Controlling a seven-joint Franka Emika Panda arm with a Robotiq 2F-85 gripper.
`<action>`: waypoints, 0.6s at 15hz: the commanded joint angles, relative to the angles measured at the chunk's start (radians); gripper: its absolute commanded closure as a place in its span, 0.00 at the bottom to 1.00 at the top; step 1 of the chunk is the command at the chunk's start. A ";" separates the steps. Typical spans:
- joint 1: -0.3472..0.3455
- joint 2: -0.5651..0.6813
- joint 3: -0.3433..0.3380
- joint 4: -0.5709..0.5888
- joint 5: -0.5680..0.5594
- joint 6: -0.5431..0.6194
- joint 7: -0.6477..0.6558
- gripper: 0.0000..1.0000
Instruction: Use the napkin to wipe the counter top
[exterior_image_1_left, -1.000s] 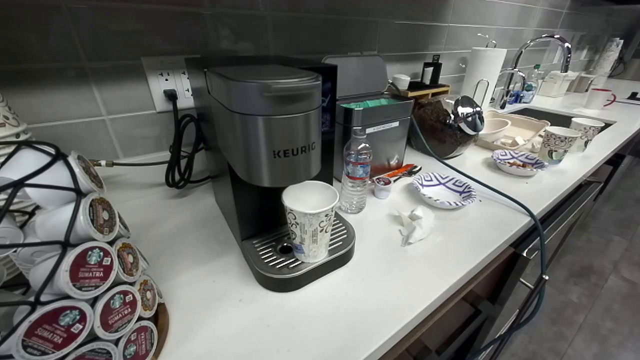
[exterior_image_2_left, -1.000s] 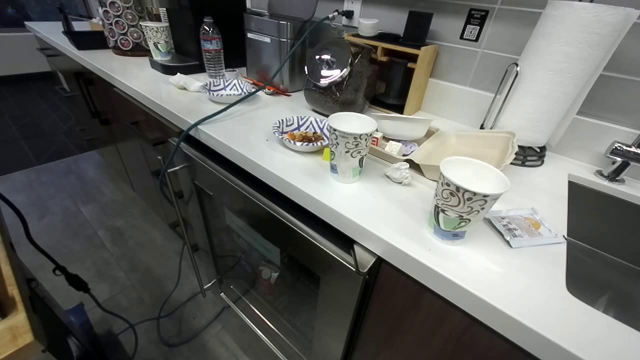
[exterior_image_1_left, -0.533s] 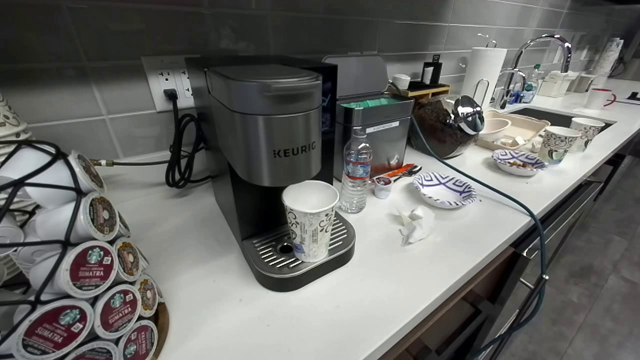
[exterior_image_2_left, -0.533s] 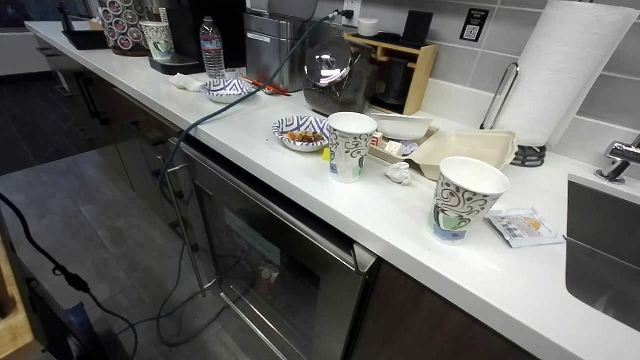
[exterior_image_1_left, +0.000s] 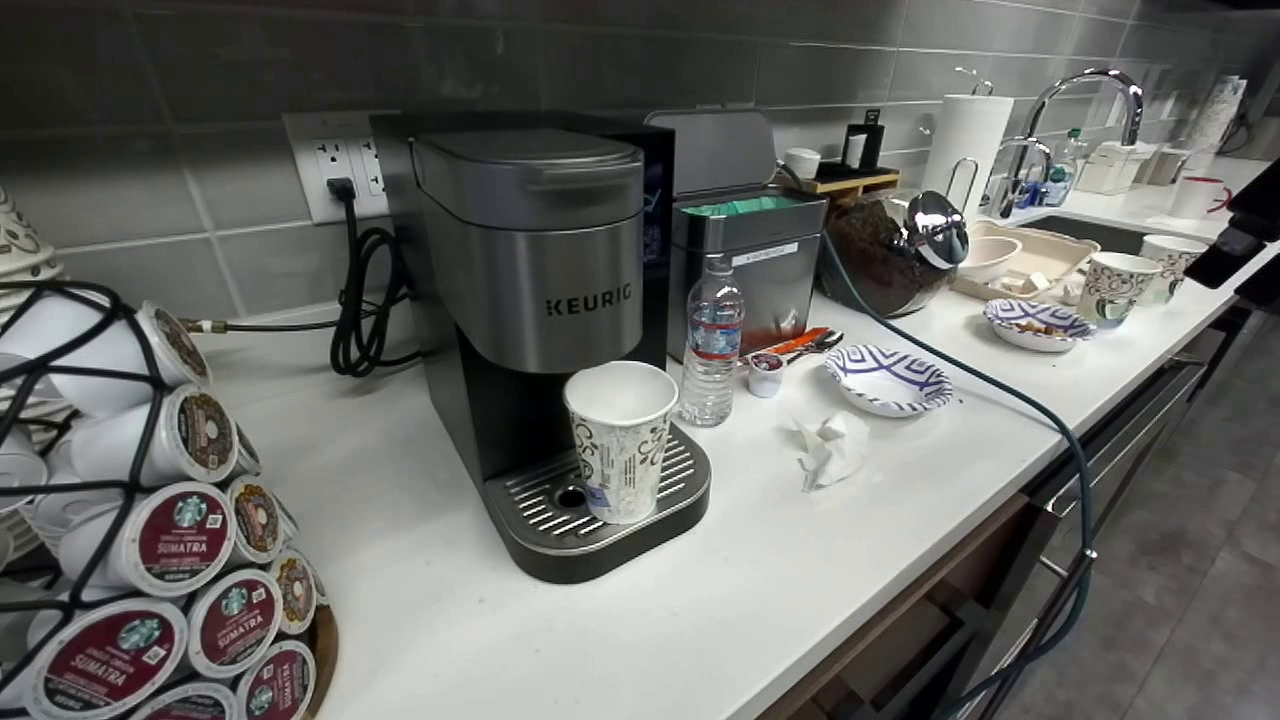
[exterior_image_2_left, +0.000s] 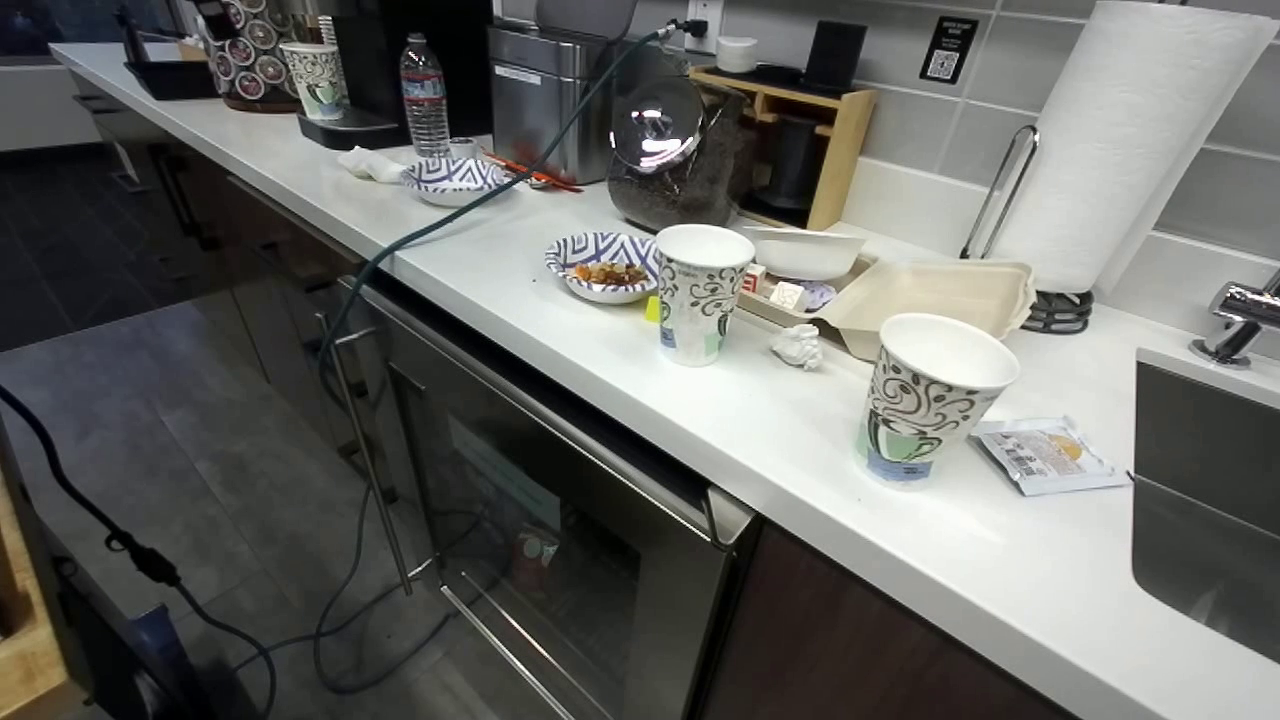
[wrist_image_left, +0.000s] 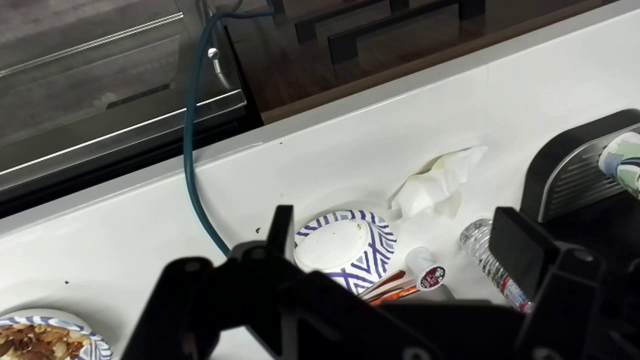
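Observation:
The napkin (exterior_image_1_left: 835, 450) is a crumpled white paper wad lying on the white counter top (exterior_image_1_left: 600, 640), in front of the water bottle and beside an empty blue-and-white dish. It also shows in an exterior view (exterior_image_2_left: 372, 165) and in the wrist view (wrist_image_left: 432, 185). My gripper (wrist_image_left: 392, 225) is open and empty, its fingers spread wide. In the wrist view the napkin lies on the counter beyond the gap between the fingertips, apart from them. Parts of the gripper show at the right edge of an exterior view (exterior_image_1_left: 1235, 250) and at the top left of an exterior view (exterior_image_2_left: 216, 18).
A coffee machine (exterior_image_1_left: 540, 350) holding a paper cup (exterior_image_1_left: 622, 440), a water bottle (exterior_image_1_left: 712, 345) and a patterned dish (exterior_image_1_left: 888, 380) stand around the napkin. A teal hose (exterior_image_1_left: 1000, 385) crosses the counter. A dish of nuts (exterior_image_2_left: 605, 268), cups (exterior_image_2_left: 700, 295) and another paper wad (exterior_image_2_left: 797, 346) lie farther along.
Parts of my gripper have come into both exterior views, at the right edge and at the top left. The napkin and the things on the counter have not moved.

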 joint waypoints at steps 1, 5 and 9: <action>0.014 0.000 -0.014 0.002 -0.013 0.000 0.010 0.00; 0.016 0.027 0.009 0.001 -0.003 0.055 0.043 0.00; 0.005 0.170 0.076 0.028 -0.009 0.266 0.152 0.00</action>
